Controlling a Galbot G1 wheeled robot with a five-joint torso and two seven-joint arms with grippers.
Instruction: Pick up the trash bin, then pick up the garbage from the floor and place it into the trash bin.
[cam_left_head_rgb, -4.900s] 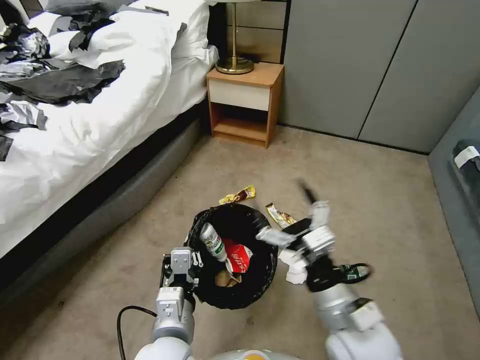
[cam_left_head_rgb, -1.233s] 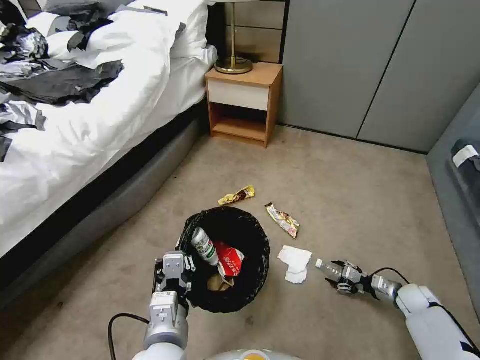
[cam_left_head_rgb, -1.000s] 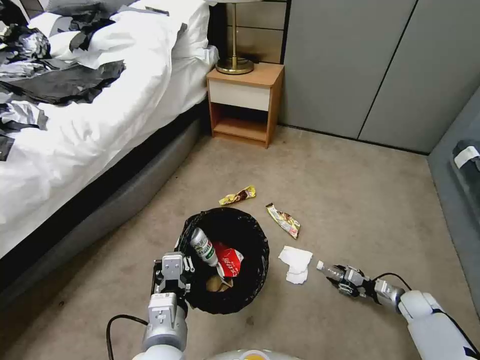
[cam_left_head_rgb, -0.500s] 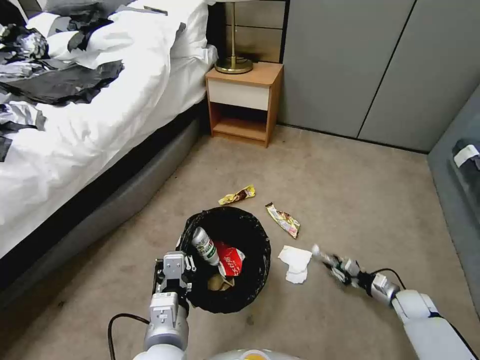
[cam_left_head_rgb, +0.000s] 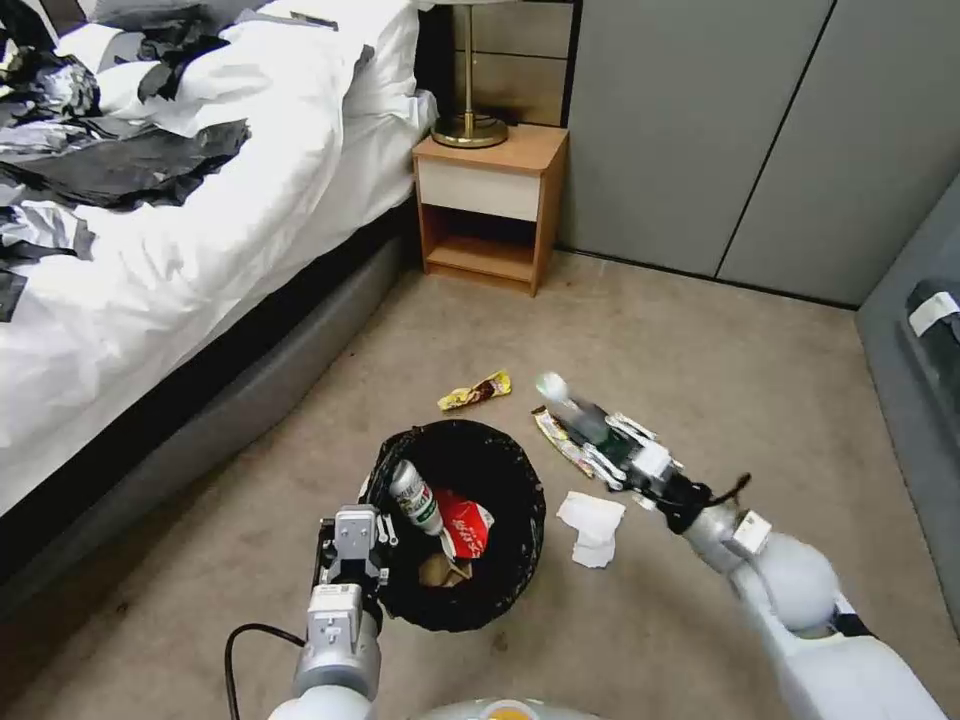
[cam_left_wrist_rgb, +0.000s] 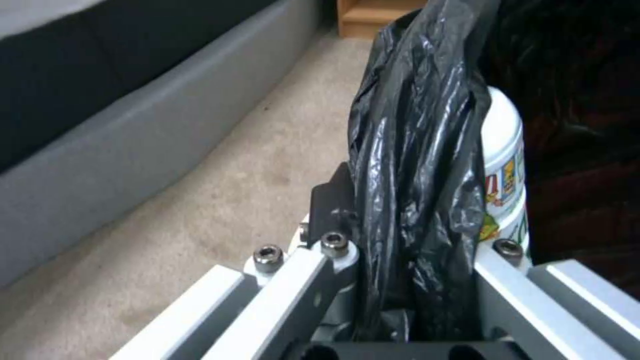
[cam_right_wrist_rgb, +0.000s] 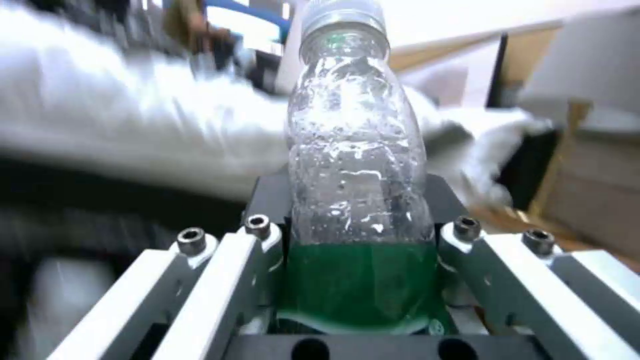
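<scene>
Two end effectors grip: right (cam_left_head_rgb: 610, 445) a bottle (cam_left_head_rgb: 575, 405), left (cam_left_head_rgb: 355, 535) the trash bin (cam_left_head_rgb: 520, 560)

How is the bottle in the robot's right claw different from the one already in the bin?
The clear bottle is see-through with a green label, clamped in the right gripper above the floor. The white bottle is opaque and leans inside the trash bin, whose bag rim the left gripper pinches. Both are small plastic bottles.

Trash bin (cam_left_head_rgb: 462, 530) held up by left gripper, tissues (cam_left_head_rgb: 591, 526) right of it, nightstand (cam_left_head_rgb: 489, 205) behind
</scene>
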